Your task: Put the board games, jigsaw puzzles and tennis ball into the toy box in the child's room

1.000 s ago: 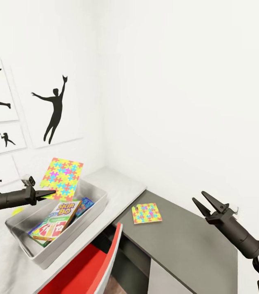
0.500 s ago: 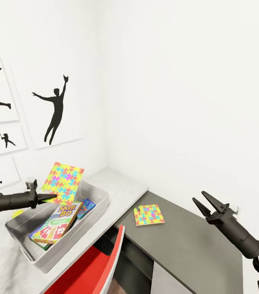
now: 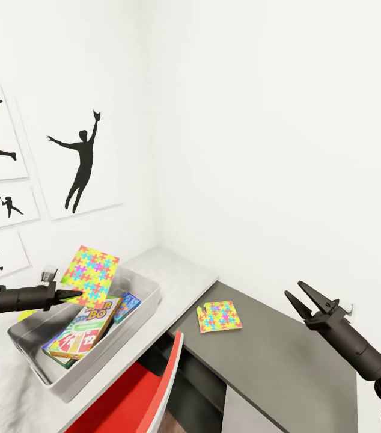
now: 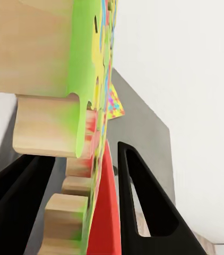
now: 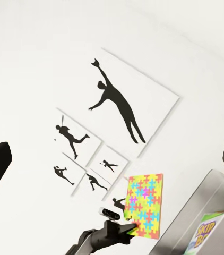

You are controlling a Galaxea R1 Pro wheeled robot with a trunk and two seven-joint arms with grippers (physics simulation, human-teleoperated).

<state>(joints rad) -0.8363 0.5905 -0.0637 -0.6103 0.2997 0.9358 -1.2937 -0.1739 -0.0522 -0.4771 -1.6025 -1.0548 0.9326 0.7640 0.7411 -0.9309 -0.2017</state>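
Puzzle (image 3: 91,273) hangs tilted over the bin (image 3: 131,317), its lower edge pinched in my left claw (image 3: 70,294). Board games (image 3: 79,334) lie inside the bin. My right claw (image 3: 300,297) hovers spread, well apart, over the dark desk (image 3: 286,367) where another puzzle (image 3: 217,316) lies.

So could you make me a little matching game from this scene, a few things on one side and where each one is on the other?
Things:
1. held jigsaw puzzle
2. second jigsaw puzzle
3. Skip-Bo board game
4. right gripper

Places or states:
A. lying flat on the dark-grey side desk
B. lying inside the toy box
C. open, holding nothing, above the side desk
D. pinched at its edge by the left gripper, tilted up over the toy box

Pairs: 1-D, 2-A, 3-B, 4-C
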